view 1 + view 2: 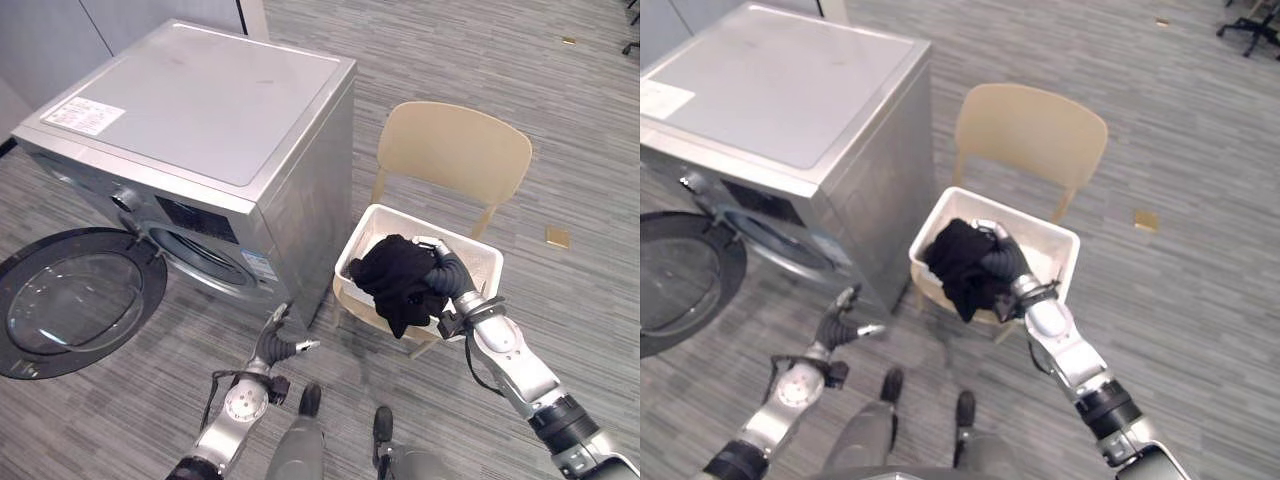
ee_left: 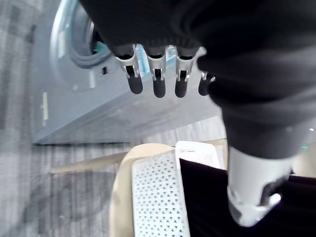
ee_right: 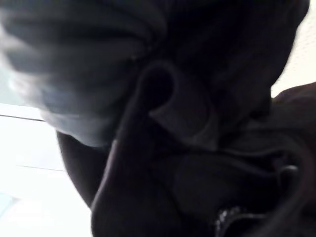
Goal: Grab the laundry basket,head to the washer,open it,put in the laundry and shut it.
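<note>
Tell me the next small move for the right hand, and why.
Probably lift the black garment clear of the white basket, then swing toward the washer: the right hand is buried in it, and the washer door already hangs open.

The right hand (image 1: pixel 448 272) is buried in the black garment (image 1: pixel 398 278) — its fingers can't be made out. Beneath that hand, the chair's seat (image 1: pixel 352 297) is mostly covered by the white laundry basket (image 1: pixel 482 256).

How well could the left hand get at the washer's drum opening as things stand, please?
Probably well: the washer door is swung wide open, and the left hand hangs free near the drum opening, nothing between them.
</note>
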Tool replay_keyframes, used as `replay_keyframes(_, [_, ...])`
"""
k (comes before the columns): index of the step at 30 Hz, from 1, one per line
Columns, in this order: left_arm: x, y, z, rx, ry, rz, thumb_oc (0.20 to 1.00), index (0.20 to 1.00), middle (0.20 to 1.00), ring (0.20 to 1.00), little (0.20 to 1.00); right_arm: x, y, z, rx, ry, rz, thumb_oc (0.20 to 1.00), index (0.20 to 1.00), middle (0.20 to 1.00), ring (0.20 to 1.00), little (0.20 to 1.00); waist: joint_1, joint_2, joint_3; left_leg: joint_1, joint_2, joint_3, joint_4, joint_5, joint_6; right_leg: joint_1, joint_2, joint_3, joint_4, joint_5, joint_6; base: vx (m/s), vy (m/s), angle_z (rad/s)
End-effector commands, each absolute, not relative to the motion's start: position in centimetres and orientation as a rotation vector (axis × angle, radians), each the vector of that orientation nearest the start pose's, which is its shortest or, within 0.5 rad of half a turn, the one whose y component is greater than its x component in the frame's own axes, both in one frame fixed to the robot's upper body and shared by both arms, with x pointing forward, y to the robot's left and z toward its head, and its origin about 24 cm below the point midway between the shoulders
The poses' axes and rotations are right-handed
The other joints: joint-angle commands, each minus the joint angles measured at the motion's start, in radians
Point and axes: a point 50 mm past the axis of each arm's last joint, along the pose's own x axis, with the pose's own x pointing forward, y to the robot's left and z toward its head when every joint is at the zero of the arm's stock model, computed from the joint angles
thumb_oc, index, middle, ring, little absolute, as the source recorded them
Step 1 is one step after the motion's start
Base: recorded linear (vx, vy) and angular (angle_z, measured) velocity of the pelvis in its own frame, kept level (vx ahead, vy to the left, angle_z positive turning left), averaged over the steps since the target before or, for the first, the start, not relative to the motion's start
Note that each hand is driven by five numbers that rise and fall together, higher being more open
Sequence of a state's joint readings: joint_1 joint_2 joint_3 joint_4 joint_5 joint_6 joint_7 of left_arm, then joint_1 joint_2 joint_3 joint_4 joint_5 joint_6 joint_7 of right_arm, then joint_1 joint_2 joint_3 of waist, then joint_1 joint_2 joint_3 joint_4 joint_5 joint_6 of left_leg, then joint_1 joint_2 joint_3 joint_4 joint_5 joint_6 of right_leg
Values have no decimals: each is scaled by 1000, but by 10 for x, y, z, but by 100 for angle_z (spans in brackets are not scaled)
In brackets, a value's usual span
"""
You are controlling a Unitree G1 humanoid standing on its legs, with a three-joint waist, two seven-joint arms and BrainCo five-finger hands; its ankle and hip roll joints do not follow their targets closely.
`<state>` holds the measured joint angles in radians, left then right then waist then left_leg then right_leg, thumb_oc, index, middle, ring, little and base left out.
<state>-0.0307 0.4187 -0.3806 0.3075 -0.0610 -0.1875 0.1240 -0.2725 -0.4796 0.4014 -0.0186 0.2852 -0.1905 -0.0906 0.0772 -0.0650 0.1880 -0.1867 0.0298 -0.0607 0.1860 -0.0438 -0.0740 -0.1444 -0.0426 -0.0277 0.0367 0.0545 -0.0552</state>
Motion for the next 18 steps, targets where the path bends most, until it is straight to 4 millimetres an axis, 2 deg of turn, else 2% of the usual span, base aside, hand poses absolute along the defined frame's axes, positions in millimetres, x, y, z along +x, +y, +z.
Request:
replay_keyframes(1, [250, 142, 19, 415, -74, -329, 1000, 1000, 1000, 1000, 1000, 278, -110, 163, -87, -590, 424, 200, 200, 200, 200, 200, -37, -32, -65, 55, 3, 31, -43, -1, 30, 126, 2, -29, -78, -114, 127, 9, 58, 53])
replay_keyframes(3, [251, 135, 23, 409, -94, -354, 1000, 1000, 1000, 1000, 1000, 277, -105, 166, -64, -601, 450, 200, 200, 200, 200, 200, -40, -29, -73, 70, 2, 33, -67, -2, 33, 133, 7, -33, -88, -108, 129, 52, 85, 82])
replay_keyframes(4, [255, 111, 32, 402, -150, -429, 1000, 1000, 1000, 1000, 1000, 276, -93, 176, -44, -633, 489, 200, 200, 200, 200, 200, -53, -29, -97, 119, 0, 42, -145, 5, 30, 147, 10, -41, -102, -93, 133, 73, 146, 42])
replay_keyframes(6, [257, 105, 35, 408, -168, -445, 1000, 1000, 1000, 1000, 1000, 277, -89, 179, -39, -644, 502, 200, 200, 200, 200, 200, -54, -29, -102, 133, 0, 42, -166, 10, 30, 154, 10, -44, -106, -92, 135, 40, 92, 16])
replay_keyframes(10, [266, 78, 48, 425, -243, -516, 1000, 1000, 1000, 1000, 1000, 277, -68, 194, 5, -693, 557, 200, 200, 200, 200, 200, -58, -35, -125, 181, -7, 49, -229, 17, 33, 169, 6, -43, -111, -84, 143, 23, 99, 4])
replay_keyframes(11, [276, 63, 53, 466, -276, -528, 1000, 1000, 1000, 1000, 1000, 274, -52, 204, 70, -715, 610, 200, 200, 200, 200, 200, -64, -34, -140, 204, -9, 57, -256, 21, 35, 169, 5, -37, -104, -83, 148, 15, 114, -5])
replay_keyframes(13, [280, 61, 55, 479, -281, -520, 1000, 1000, 1000, 1000, 1000, 274, -48, 206, 90, -718, 622, 200, 200, 200, 200, 200, -65, -34, -143, 209, -10, 59, -262, 22, 35, 169, 5, -36, -102, -82, 149, 14, 76, -7])
replay_keyframes(14, [289, 57, 60, 508, -298, -492, 1000, 1000, 1000, 1000, 1000, 271, -41, 208, 160, -707, 652, 200, 200, 200, 200, 200, -68, -31, -150, 217, -13, 62, -270, 23, 37, 168, 5, -31, -100, -79, 152, 12, 66, -4])
replay_keyframes(15, [293, 57, 62, 525, -310, -477, 200, 200, 200, 200, 200, 270, -39, 208, 182, -704, 659, 200, 200, 200, 200, 200, -69, -30, -152, 219, -13, 64, -273, 22, 37, 168, 5, -30, -100, -78, 153, 15, 63, -3])
replay_keyframes(18, [298, 63, 65, 537, -318, -427, 200, 200, 200, 200, 200, 265, -38, 206, 252, -684, 683, 200, 200, 200, 200, 200, -77, -23, -161, 224, -16, 70, -273, 18, 37, 172, 3, -27, -106, -74, 158, 20, 35, -6])
